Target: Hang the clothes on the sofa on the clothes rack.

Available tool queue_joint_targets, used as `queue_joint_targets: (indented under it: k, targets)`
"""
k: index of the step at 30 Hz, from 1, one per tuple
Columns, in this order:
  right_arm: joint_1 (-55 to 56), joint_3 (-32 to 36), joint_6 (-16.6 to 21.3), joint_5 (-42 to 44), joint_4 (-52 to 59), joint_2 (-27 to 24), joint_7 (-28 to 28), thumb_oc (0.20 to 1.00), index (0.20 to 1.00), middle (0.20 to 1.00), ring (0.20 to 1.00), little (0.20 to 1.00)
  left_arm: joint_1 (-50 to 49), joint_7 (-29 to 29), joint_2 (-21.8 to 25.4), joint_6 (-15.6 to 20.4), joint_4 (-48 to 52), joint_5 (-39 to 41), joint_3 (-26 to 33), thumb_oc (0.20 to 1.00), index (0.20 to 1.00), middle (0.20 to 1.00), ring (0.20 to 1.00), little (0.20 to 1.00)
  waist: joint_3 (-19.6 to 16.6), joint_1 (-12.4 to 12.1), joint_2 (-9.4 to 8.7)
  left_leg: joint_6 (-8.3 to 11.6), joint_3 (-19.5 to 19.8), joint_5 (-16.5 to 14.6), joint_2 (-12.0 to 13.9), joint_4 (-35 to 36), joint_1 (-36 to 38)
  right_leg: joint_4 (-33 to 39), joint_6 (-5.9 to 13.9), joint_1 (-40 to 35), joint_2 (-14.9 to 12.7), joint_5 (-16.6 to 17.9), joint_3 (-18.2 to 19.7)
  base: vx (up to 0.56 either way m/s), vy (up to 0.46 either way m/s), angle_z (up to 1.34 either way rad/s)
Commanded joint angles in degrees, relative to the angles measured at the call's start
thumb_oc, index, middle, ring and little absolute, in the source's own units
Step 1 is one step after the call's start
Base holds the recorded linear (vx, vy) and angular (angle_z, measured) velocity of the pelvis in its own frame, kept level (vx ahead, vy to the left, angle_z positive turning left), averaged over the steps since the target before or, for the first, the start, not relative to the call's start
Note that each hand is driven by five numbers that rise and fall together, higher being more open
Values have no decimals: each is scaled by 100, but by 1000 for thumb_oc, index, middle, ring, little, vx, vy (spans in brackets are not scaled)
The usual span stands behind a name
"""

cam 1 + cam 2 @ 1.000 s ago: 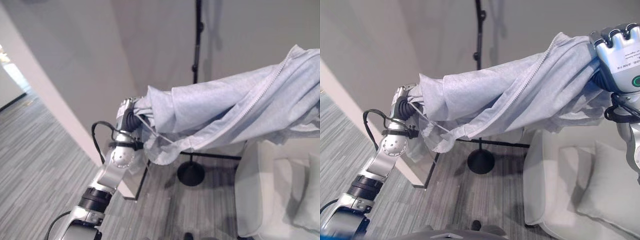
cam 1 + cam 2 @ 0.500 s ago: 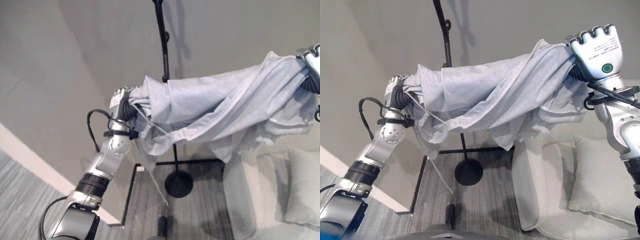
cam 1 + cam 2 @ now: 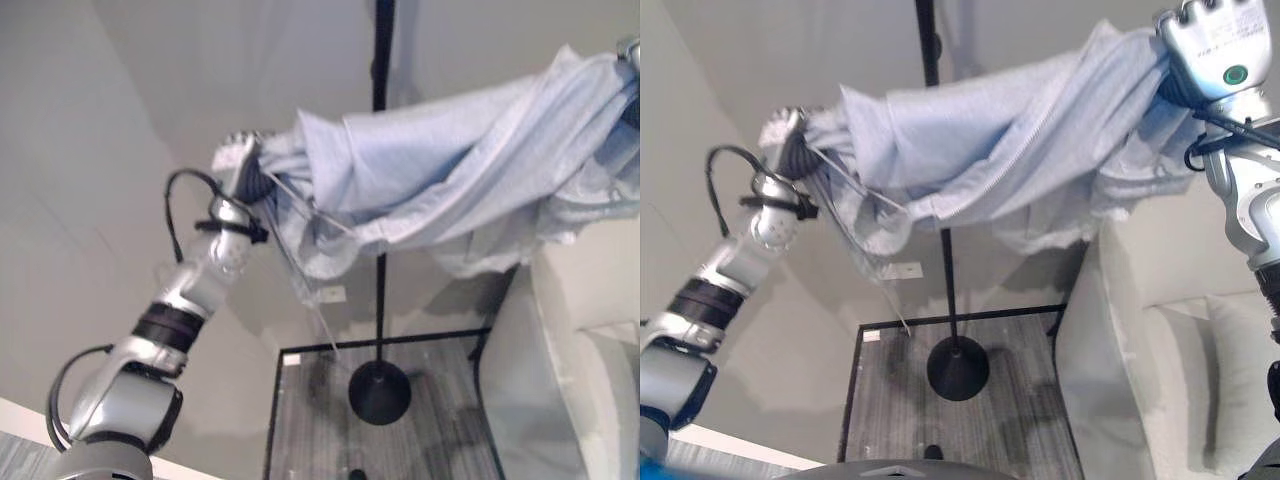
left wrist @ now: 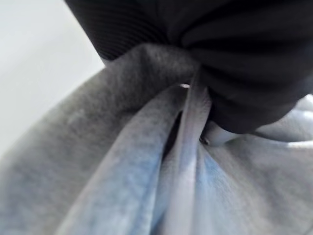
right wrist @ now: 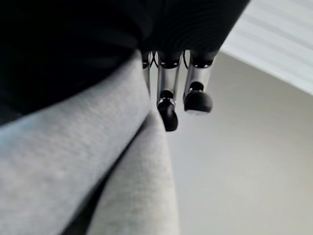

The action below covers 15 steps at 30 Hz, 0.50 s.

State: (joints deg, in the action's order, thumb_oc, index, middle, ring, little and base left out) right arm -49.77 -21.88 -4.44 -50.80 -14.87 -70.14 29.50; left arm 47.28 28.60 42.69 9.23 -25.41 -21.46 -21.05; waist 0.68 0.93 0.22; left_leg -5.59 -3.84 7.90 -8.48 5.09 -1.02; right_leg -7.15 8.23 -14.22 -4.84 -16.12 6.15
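A light grey-blue zip hoodie (image 3: 1010, 150) hangs stretched between my two raised hands. My left hand (image 3: 785, 135) is shut on one bunched end; its wrist view has the cloth (image 4: 127, 161) packed under the dark cover. My right hand (image 3: 1210, 50) is shut on the other end, with curled fingers (image 5: 168, 112) beside the cloth (image 5: 88, 161). The black pole of the clothes rack (image 3: 930, 40) rises behind the middle of the hoodie, above its round base (image 3: 958, 368). A thin drawstring (image 3: 310, 300) dangles from the left end.
The pale sofa (image 3: 1120, 330) with a cushion (image 3: 1230, 380) stands at the right, close to the rack's base. Black skirting edges the grey plank floor around the base. A plain wall stands behind the rack.
The camera has tilted upward. My left hand now holds the hoodie higher, and the rack pole stands behind its middle instead of its left part.
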Motion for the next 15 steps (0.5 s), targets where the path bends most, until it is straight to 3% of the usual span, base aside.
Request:
queue_joint_targets:
  k: [1, 6, 10, 12, 13, 15]
  targets:
    - [-432, 24, -727, 92, -463, -266, 46, 200, 200, 200, 200, 200, 167, 455, 640, -407, -363, -92, 573, 200, 200, 200, 200, 200, -583, -223, -295, 709, -260, -309, 412, -97, -376, 361, 87, 49, -555, 1829, -60, 81, 47, -2]
    - [-921, -551, -603, 268, -856, -136, -67, 200, 200, 200, 200, 200, 410, 437, 909, -582, -1051, -44, 446, 200, 200, 200, 200, 200, -636, -221, -305, 652, -322, -394, 356, -119, -324, 317, 155, 71, -640, 2082, -69, 76, 34, -7]
    - [-863, -857, -413, 413, -1152, 38, -276, 200, 200, 200, 200, 200, 285, 209, 774, -598, -1483, -83, 202, 200, 200, 200, 200, 200, -628, -215, -305, 630, -356, -413, 340, -115, -293, 239, 185, 97, -664, 2273, -56, 45, 11, -9]
    - [-635, -1072, -247, 596, -1515, 330, -430, 200, 200, 200, 200, 200, 50, 9, 424, -530, -1947, -54, -67, 200, 200, 200, 200, 200, -575, -204, -328, 621, -354, -413, 350, -128, -308, 163, 203, 151, -661, 2362, -46, 9, -3, -16]
    - [-411, -1338, -105, 896, -2221, 943, -562, 200, 200, 200, 200, 200, -226, -117, -403, -480, -2602, 258, -226, 200, 200, 200, 200, 200, -522, -163, -369, 600, -370, -441, 354, -130, -285, 154, 204, 149, -671, 2359, -26, -5, 0, -13]
    - [-380, -1467, -61, 986, -2620, 1178, -598, 200, 200, 200, 200, 200, -267, -190, -668, -427, -2869, 345, -334, 200, 200, 200, 200, 200, -525, -160, -368, 598, -379, -424, 380, -122, -310, 167, 200, 183, -652, 2395, -17, 8, 2, -4]
